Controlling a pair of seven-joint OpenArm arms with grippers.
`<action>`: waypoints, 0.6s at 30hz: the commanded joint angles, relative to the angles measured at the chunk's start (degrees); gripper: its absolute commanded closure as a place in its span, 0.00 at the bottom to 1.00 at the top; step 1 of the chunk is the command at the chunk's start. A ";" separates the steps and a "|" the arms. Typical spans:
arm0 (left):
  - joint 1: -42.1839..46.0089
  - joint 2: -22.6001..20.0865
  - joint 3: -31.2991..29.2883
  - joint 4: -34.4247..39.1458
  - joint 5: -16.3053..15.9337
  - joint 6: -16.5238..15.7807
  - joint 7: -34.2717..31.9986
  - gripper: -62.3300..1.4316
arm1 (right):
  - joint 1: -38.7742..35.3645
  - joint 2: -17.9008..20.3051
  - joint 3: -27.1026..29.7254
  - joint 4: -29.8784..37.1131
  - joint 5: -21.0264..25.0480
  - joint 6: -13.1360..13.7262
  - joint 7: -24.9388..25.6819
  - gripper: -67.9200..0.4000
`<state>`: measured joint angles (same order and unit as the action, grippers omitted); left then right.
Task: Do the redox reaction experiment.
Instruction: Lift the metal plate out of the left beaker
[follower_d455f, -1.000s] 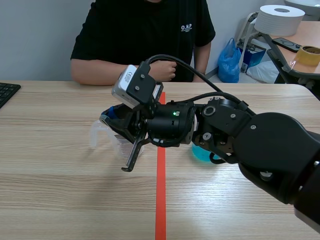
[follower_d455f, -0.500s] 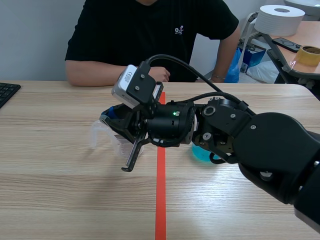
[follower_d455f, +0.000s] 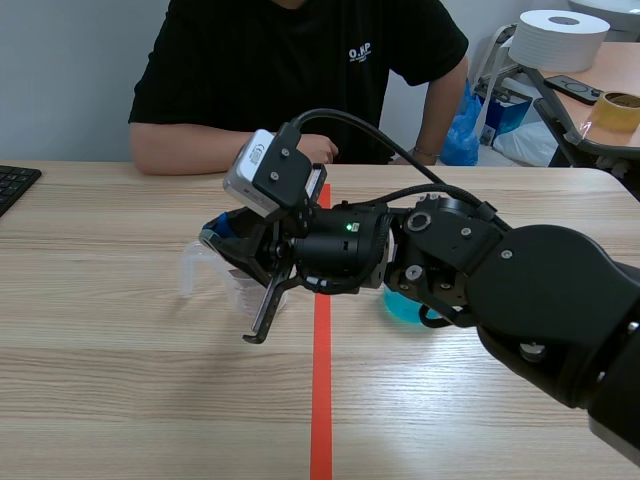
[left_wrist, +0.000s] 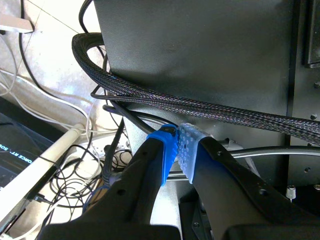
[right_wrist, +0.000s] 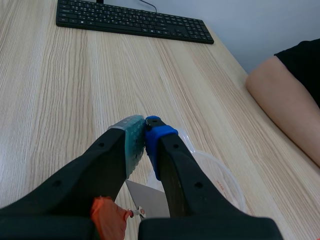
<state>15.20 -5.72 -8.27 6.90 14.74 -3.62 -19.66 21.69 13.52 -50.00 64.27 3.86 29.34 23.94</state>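
- Scene view: the right arm reaches in past the middle of the table (follower_d455f: 120, 400), and the right gripper (follower_d455f: 218, 238) hangs just over a clear cup (follower_d455f: 205, 272). A cup of blue liquid (follower_d455f: 400, 306) sits half hidden behind the arm. The clear cup looks empty to me, so I'd say the mixing is yet to come. A person's forearm (follower_d455f: 190, 155) rests at the far edge, and there's open wood nearer the robot.
- Left wrist view: the left gripper (left_wrist: 175, 150) has its fingers pressed together on nothing, parked off the table among cables (left_wrist: 150, 97).
- Right wrist view: the fingers meet pad to pad just above the clear cup's rim. A pale thin piece (right_wrist: 145, 197) shows beneath them, and I can't tell what it is. The keyboard (right_wrist: 130, 21) lies well ahead, with bare table between.
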 joint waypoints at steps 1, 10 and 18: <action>-0.15 -0.02 -0.11 0.66 -0.13 -0.13 -0.22 0.91 | 1.33 0.13 0.44 0.74 0.63 -0.20 0.87 0.98; -0.15 -0.04 -0.11 0.66 -0.13 -0.13 -0.22 0.91 | 3.87 0.46 0.48 0.74 2.21 0.68 0.63 0.98; -0.15 -0.02 -0.11 0.66 -0.13 -0.13 -0.22 0.91 | 6.84 1.25 0.52 0.26 8.70 0.68 -3.78 0.98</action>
<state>15.20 -5.72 -8.27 6.90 14.74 -3.62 -19.66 26.50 14.26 -50.00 64.27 11.79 30.24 19.33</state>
